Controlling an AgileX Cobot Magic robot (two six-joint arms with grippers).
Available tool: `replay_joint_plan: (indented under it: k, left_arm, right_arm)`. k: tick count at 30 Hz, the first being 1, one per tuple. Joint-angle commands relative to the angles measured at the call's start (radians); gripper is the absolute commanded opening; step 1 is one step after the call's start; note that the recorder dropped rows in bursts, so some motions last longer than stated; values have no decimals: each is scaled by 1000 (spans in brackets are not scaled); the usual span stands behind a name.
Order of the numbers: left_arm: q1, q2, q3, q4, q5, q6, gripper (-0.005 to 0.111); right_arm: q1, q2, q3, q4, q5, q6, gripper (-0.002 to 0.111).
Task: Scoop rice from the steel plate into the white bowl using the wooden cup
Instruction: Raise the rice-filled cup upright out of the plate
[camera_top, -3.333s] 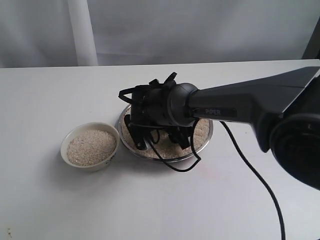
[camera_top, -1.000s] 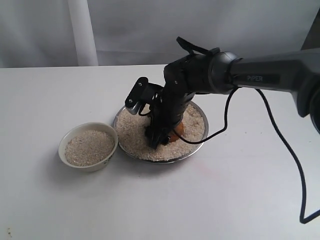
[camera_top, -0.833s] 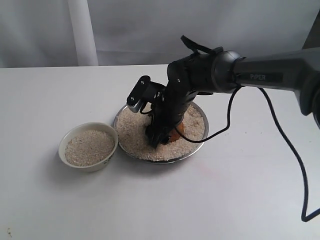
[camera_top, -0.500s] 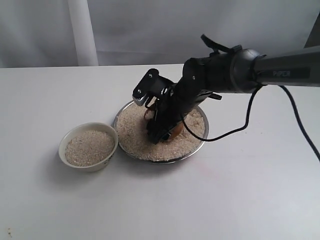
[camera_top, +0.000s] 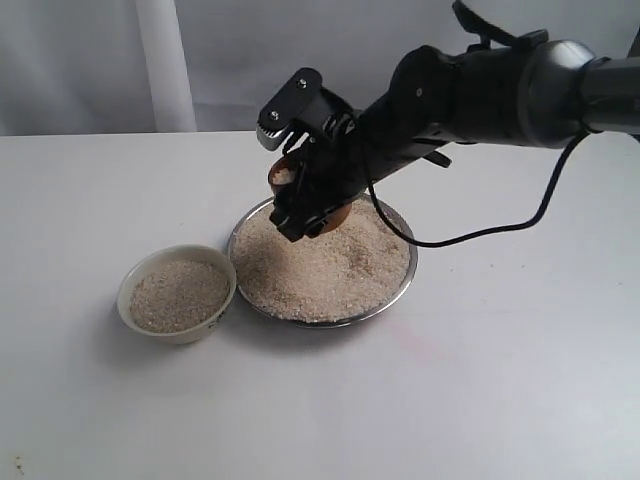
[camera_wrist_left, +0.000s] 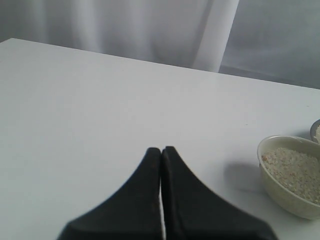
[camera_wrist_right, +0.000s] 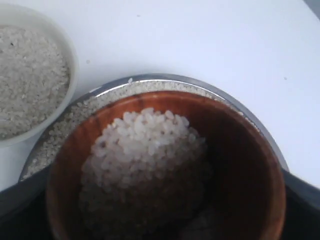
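Observation:
My right gripper is shut on the wooden cup and holds it in the air over the far left part of the steel plate. The cup is glossy reddish-brown, and a heap of rice lies inside it. Dark fingers show at its sides. A wide layer of rice covers the plate. The white bowl stands left of the plate, filled with grains. My left gripper is shut on nothing, low over the bare table, with the bowl off to one side.
The right arm's black cable hangs in a loop over the plate's right side. A white curtain with a pale vertical post closes off the back of the white table. The plate's rim just shows at the edge of the left wrist view.
The right gripper has lifted the wooden cup out of the plate's rice, up and toward the far left. The cup has turned mouth-up and now holds rice.

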Motion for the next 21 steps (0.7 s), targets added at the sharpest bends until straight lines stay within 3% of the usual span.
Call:
replay_joint_plan:
  k: [1,13,21]
  left_arm:
    - [-5,-2,-4,-6,-6,-1,0]
    - [-5,-2,-4,-6,-6,-1,0]
    - [-5,-2,-4,-6,-6,-1,0]
  right_arm:
    - [1,-25,6,12,-8,-13,0]
    - [73,-28,-8,-134,16,-13,0]
    - [172,-15,-190,-399,157,111,0]
